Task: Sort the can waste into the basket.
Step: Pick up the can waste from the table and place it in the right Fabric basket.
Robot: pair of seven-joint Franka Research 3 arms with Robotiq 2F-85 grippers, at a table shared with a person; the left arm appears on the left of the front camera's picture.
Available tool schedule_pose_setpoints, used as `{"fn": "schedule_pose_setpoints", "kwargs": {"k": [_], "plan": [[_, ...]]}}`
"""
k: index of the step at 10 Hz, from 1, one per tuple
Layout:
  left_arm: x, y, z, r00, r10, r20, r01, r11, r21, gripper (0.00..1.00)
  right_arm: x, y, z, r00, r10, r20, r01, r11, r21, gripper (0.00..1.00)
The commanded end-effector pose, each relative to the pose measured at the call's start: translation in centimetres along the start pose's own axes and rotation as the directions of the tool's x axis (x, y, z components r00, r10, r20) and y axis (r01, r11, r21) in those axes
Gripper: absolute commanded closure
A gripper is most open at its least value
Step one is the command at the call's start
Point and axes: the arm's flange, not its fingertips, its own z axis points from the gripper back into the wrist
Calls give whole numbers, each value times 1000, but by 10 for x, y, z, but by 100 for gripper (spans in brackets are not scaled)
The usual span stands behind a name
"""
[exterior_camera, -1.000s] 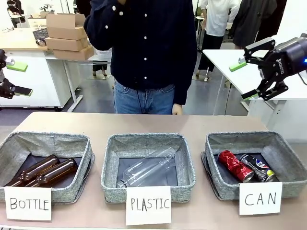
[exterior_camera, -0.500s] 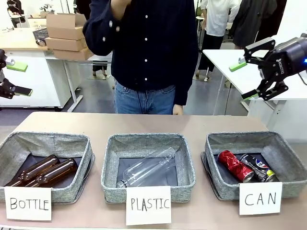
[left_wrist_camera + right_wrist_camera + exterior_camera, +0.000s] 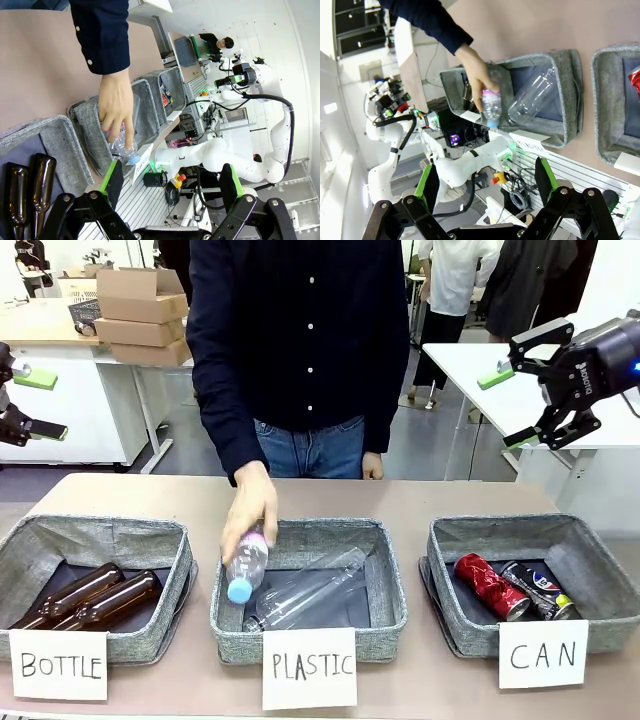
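Three grey woven baskets stand in a row on the brown worktop (image 3: 400, 498), each with a white handwritten sign on its near side. In the basket signed "CAN" (image 3: 460, 630), at the robot's right end, both cans lie side by side on the dark lining: the shiny red can (image 3: 490, 586) toward the middle of the row and the dark blue-black can (image 3: 538, 591) with yellow markings just beside it, touching or nearly so. The middle basket, signed "PLASTIC" (image 3: 310, 639), holds a clear plastic bottle (image 3: 310, 590) lying on its side. Over that basket's left rim the person's hand (image 3: 250, 508) reaches down and grips a second small plastic bottle (image 3: 246, 562) with a pink label and a light blue cap, held cap-down; the wrist views show the same hand around the bottle's upper body. The basket signed "BOTTLE" (image 3: 60, 635) at the left end holds two brown glass bottles (image 3: 90, 598) lying side by side. The right gripper (image 3: 515, 400) hangs high above the worktop, on the near side of the "CAN" basket, its jaws spread wide and empty. The left gripper (image 3: 38, 405) sits at the left edge of the front view, well above the worktop, its green pads apart and nothing between them.
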Motion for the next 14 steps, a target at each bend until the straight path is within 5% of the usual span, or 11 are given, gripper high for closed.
{"fn": "schedule_pose_setpoints", "kwargs": {"k": [1,14], "plan": [[2,-4,1,1000,9,13,-9,1000,-16,0,-2,-2,0,1000,21,4,-21,1000,-9,0],[2,-4,1,1000,9,13,-9,1000,-16,0,-2,-2,0,1000,21,4,-21,1000,-9,0]]}}
